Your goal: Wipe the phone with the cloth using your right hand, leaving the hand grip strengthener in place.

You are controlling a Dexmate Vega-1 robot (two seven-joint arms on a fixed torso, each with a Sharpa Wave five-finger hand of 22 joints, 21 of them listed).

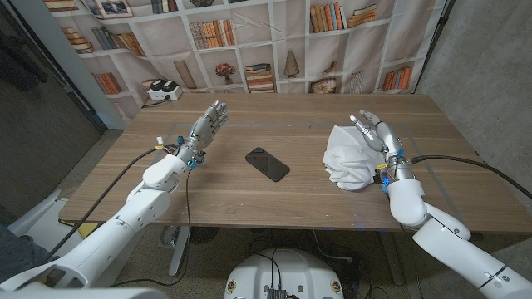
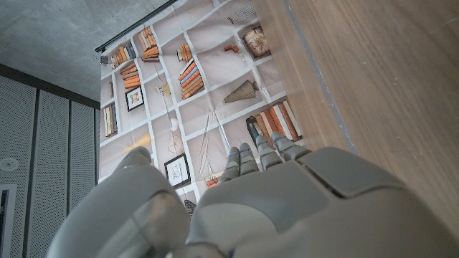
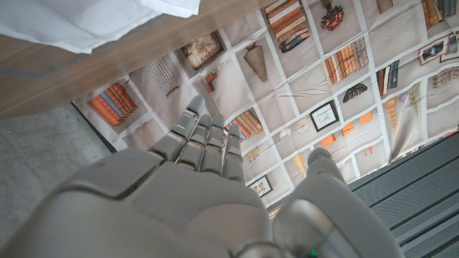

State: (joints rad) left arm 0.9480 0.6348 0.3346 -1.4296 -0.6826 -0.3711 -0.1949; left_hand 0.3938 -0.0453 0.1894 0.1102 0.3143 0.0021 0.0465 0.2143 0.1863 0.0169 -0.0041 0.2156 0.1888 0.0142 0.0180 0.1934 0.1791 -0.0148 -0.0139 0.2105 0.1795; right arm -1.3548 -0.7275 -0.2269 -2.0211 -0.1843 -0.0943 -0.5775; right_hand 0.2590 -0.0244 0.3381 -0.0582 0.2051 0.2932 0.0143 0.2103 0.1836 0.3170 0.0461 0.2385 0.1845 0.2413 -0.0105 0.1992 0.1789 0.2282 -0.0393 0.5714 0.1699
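Waiting beside the cloth (image 1: 347, 157), the right robot hand (image 1: 373, 134) grasps nothing — its fingers are spread, raised just at the cloth's right edge, and the right wrist view shows them extended with a fold of white fabric lying on the worktop (image 1: 249, 195) close by. The left robot hand (image 1: 206, 129) is likewise released, fingers apart, on the left side well away from everything. The phone (image 1: 267, 164) lies screen-up near the middle of the worktop, between the two hands and left of the cloth, touching neither. No hand grip strengthener can be made out on the worktop, so there is nothing of that kind to steer around as far as can be told.

The step in hand looks like picking up the cloth. To do it well, the right robot hand should come down on the crumpled heap's middle and gather a thick bunch of it, leaving enough fabric hanging below the fingers to pad the screen. Then carry it left and press lightly — too much push on a thin, loose phone would probably slide it across the wood instead of wiping it.
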